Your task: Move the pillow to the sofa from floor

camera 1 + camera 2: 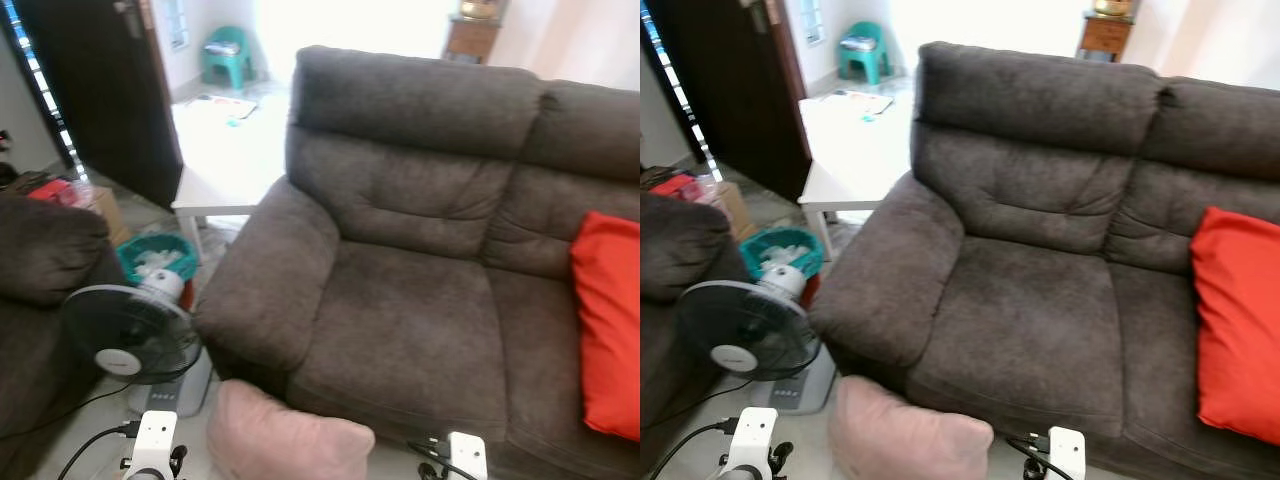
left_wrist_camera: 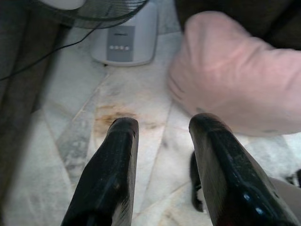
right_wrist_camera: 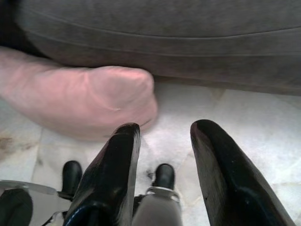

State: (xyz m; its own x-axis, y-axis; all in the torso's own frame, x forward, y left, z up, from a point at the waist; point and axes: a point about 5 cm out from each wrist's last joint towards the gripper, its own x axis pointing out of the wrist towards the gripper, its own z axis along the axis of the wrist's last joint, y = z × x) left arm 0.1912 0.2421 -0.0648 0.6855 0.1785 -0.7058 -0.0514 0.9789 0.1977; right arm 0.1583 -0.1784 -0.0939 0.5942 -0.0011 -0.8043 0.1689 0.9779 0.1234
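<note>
A pale pink pillow (image 1: 285, 435) lies on the marble floor against the front of the dark brown sofa (image 1: 420, 320), below its left armrest. In the left wrist view my left gripper (image 2: 160, 125) is open above the floor, just short of the pink pillow (image 2: 235, 75). In the right wrist view my right gripper (image 3: 162, 129) is open too, close to the pink pillow's (image 3: 80, 96) corner, with the sofa's front edge (image 3: 188, 42) beyond. Nothing is between either pair of fingers.
A red cushion (image 1: 610, 320) lies on the sofa's right seat. A standing fan (image 1: 130, 335) with a white base sits left of the pillow, its cable across the floor. A teal basket (image 1: 157, 255), a white table (image 1: 225, 170) and another brown seat (image 1: 40, 290) stand at left.
</note>
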